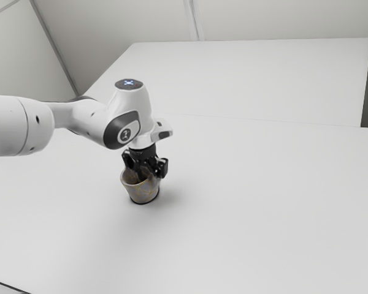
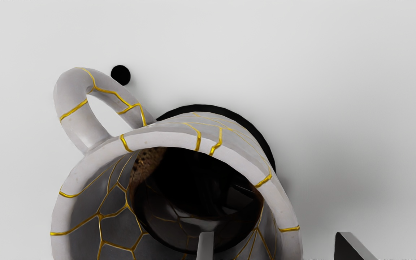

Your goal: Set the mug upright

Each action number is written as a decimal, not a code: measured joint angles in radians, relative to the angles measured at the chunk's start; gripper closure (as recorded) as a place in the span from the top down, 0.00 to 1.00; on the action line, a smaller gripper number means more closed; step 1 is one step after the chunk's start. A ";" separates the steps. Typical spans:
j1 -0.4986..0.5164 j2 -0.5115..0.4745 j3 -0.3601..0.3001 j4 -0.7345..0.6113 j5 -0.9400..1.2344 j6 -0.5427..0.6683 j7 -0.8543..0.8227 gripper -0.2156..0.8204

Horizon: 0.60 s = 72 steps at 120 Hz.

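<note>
The mug (image 1: 143,190) stands with its base on the table and its mouth facing up, below my gripper (image 1: 146,173) in the exterior view. In the wrist view the mug (image 2: 244,139) is white-grey with gold crack lines, a black base rim, a looped handle and something dark inside. My gripper (image 2: 274,245) is open astride the mug's wall: one finger is over or inside the mouth, the other outside. A gap shows between the outer finger and the wall.
The white table (image 1: 264,202) extends around the mug. A small black disc (image 2: 120,75) appears beside the mug's handle. A dark thin line (image 1: 9,285) runs across the exterior view's lower left corner.
</note>
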State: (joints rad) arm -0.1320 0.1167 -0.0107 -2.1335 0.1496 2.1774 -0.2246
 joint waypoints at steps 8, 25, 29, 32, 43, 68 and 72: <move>0.001 -0.030 -0.003 -0.001 -0.002 -0.003 -0.008 0.59; 0.004 -0.080 -0.014 -0.002 -0.003 -0.015 -0.023 0.69; 0.004 -0.088 -0.017 -0.001 -0.003 -0.019 -0.026 0.70; 0.003 -0.093 -0.018 0.002 -0.003 -0.022 -0.027 0.71; -0.003 -0.097 -0.020 0.051 -0.004 -0.036 -0.027 0.74; -0.010 -0.063 -0.019 0.197 -0.043 -0.085 0.015 0.77; -0.009 -0.058 -0.019 0.215 -0.060 -0.089 0.027 0.78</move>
State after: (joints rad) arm -0.1407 0.0590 -0.0293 -1.9190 0.0899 2.0880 -0.1978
